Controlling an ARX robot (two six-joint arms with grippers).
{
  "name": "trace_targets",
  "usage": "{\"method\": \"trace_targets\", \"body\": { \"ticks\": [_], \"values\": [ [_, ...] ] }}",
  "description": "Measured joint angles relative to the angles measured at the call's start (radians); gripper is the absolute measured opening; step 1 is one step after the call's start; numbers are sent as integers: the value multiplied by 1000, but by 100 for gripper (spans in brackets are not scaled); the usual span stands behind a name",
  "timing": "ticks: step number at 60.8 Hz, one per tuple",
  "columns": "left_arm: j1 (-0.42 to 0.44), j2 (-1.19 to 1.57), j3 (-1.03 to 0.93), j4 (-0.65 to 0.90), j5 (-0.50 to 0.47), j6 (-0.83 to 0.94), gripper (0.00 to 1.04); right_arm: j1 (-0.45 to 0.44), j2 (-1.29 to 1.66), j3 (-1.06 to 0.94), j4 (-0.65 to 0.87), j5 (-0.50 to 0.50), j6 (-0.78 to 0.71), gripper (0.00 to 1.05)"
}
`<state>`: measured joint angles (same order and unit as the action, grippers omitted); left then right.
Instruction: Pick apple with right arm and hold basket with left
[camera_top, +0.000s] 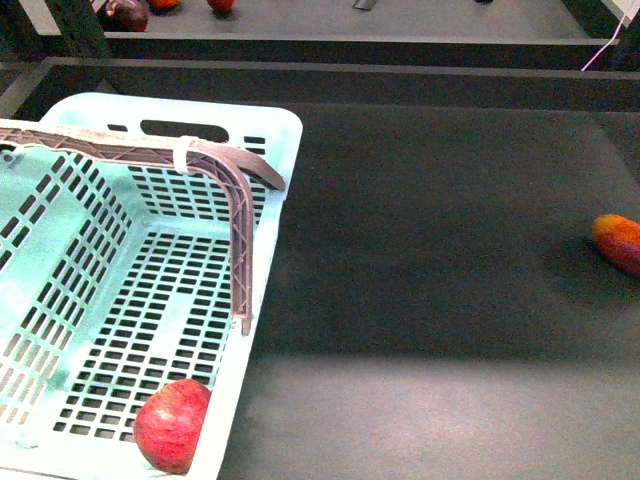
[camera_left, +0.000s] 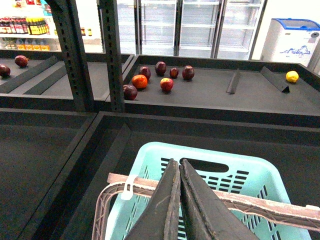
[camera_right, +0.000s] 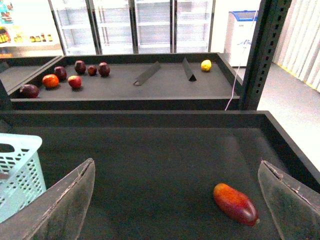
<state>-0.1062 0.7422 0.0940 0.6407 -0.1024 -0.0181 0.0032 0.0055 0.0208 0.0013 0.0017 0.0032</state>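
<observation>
We see a pale turquoise basket (camera_top: 272, 150) with a slotted grid pattern and a dull pinkish-grey handle (camera_top: 238, 215). The apple (camera_top: 172, 424) inside is red with faint yellowish streaks. The shelf surface (camera_top: 430, 230) is dark charcoal. An elongated fruit (camera_top: 618, 242) shades from orange to red. A yellow fruit (camera_right: 206, 65) sits on the dark far shelf (camera_right: 165, 82).

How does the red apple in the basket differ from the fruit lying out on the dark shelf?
The round red speckled apple sits inside the light blue plastic basket; the elongated orange-red fruit lies on the bare dark shelf. The apple is round, the fruit oblong. Both are reddish and ungripped.
</observation>
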Motion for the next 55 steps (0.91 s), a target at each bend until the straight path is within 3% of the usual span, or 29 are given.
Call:
{"method": "trace_targets", "body": {
  "ticks": [3, 6, 12, 20, 55],
  "values": [
    [10, -29, -11, -19, 12, 2, 3, 0, 0, 0, 0, 0, 0, 96],
    [61, -67, -23, -46, 85, 4, 3, 0, 0, 0, 0, 0, 0, 96],
    [100, -124, -38, -87, 93, 5, 3, 0, 0, 0, 0, 0, 0, 96],
    [101, -167, -79, -77, 101, 7, 3, 0, 0, 0, 0, 0, 0, 96],
    [102, -462, -79, -359, 102, 8, 3, 0, 0, 0, 0, 0, 0, 96]
  ]
}}
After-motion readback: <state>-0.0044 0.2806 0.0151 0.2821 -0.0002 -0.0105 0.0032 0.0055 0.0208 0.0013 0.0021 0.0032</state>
